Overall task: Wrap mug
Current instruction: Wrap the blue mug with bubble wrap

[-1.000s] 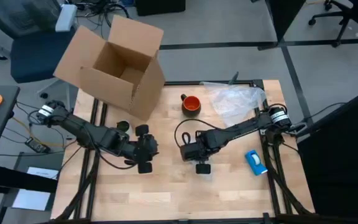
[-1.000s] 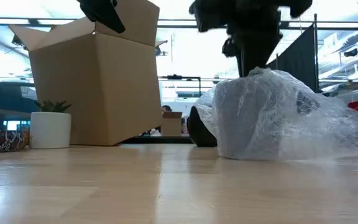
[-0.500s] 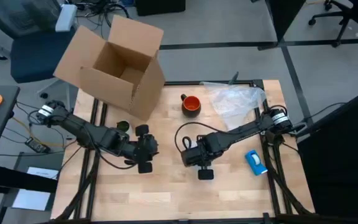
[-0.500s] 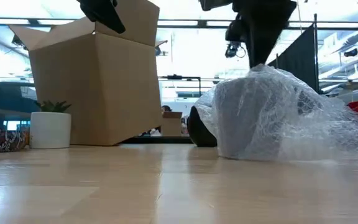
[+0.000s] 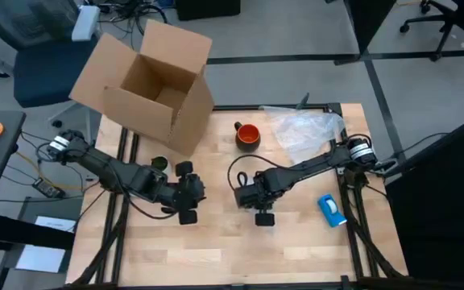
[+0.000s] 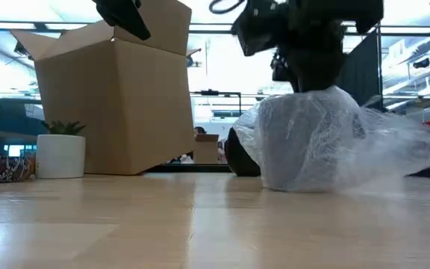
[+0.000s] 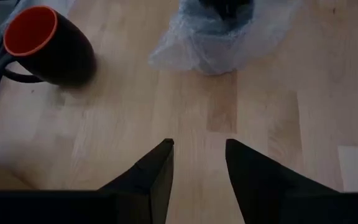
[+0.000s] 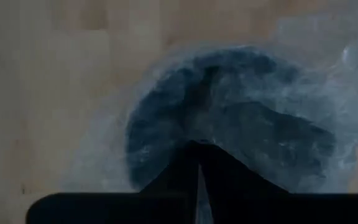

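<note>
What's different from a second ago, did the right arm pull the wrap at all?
The right gripper swung slightly toward the table's near edge, then came back; its fingers are pinched on the bubble wrap, whose far end now lies lower in the low view. The mug, cardboard box and left gripper stayed put.

Robotics lab, framed workbench point(image 5: 216, 250), office chairs point(image 5: 449, 20), floor cables point(image 5: 127, 10)

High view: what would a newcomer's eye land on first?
First the big open cardboard box, tipped at the far-left corner of the table. Then the orange-red mug, upright at the far middle and not yet wrapped. Just right of it lies the crumpled clear bubble wrap; the right hand looks pinched on a separate wrapped bundle, while the left hand waits open mid-table.
</note>
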Available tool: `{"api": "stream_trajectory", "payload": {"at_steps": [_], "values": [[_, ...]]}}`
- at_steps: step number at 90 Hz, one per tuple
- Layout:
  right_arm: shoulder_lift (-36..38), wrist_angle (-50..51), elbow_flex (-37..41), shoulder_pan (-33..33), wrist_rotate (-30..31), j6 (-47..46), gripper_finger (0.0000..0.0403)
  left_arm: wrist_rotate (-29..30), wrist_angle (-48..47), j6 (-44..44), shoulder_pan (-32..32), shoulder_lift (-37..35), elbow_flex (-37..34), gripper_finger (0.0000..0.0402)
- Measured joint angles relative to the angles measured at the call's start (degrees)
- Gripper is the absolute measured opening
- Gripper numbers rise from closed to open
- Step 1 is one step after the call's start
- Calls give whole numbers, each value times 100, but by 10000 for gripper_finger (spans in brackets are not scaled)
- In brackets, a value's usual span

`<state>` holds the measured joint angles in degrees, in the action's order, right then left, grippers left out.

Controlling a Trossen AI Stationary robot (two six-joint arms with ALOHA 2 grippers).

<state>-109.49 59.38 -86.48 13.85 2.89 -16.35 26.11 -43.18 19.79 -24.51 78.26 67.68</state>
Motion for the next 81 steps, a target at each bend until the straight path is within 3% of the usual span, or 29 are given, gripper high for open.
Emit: {"api": "stream_trajectory", "payload": {"at_steps": [17, 34, 55, 81], "values": [[24, -708, 530, -183, -328, 138, 0, 0, 2, 0, 0, 0, 0, 129], [26, -745, 631, -232, -363, 109, 0, 0, 0, 0, -2, 0, 0, 129], [2, -599, 390, -117, -307, 157, 0, 0, 2, 0, -2, 0, 0, 129], [0, 484, -410, 153, 47, 95, 0, 2, 2, 0, -2, 0, 0, 129]]}}
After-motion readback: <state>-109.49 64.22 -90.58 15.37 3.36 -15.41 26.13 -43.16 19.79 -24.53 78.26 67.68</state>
